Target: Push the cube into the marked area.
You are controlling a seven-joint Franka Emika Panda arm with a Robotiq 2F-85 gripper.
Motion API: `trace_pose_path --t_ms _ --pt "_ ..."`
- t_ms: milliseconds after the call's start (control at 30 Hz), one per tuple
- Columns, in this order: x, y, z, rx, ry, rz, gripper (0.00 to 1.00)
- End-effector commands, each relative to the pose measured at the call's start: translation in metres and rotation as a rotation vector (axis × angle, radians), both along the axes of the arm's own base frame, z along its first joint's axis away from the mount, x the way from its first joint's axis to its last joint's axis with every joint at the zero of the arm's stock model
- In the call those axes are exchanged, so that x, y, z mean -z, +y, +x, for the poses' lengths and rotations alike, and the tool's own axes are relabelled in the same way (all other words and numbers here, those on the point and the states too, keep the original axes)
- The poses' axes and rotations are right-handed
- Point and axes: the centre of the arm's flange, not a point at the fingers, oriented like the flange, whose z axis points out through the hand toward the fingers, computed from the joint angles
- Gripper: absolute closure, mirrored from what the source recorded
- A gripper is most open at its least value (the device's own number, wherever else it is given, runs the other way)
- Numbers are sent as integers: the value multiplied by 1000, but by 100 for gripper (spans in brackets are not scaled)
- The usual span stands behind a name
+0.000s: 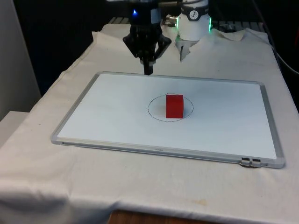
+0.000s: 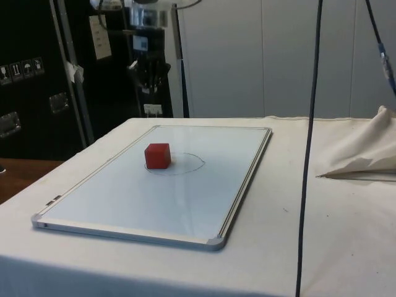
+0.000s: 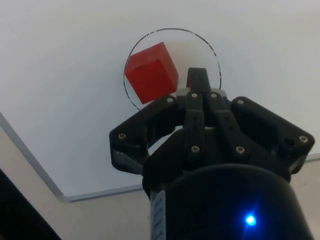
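A table under a white cloth (image 1: 154, 186) carries a framed whiteboard (image 1: 112, 126) lying flat, its smooth white face marked with a thin drawn circle (image 1: 152, 103).

The red cube (image 1: 174, 106) stands on the board inside that circle, set toward the front view's right. In the side view the cube (image 2: 158, 155) sits at the circle's left edge, and I cannot settle from there whether one corner crosses the line. In the wrist view it (image 3: 151, 73) lies within the ring (image 3: 209, 44), close against one side.

My gripper (image 1: 147, 70) hangs over the board's far edge, well apart from the cube, its two fingers pressed together into a single point and pinching nothing.

Handling judgement: the cube looks small, rigid and light, with flat faces and clean edges. On this slick surface I expect it to slide readily and to turn if pushed off-centre. No grasp is called for; contact belongs low and central on a flat face, square to it.

Obscured: in the wrist view my gripper's body covers part of the circle and the board beyond. The cube's underside and far faces are unseen. The gap between my fingertips and the board is wide.
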Motion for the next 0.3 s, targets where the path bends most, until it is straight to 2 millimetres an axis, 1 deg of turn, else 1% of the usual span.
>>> trace_pose_path --t_ms 0,33,67,267 --pt "-7 -2 -3 -5 1 -4 100" --pt "-4 -1 -1 -1 -1 0 100" --pt "-11 -2 -4 -20 -4 -5 100" --pt "-20 -5 -5 -55 -18 -6 100"
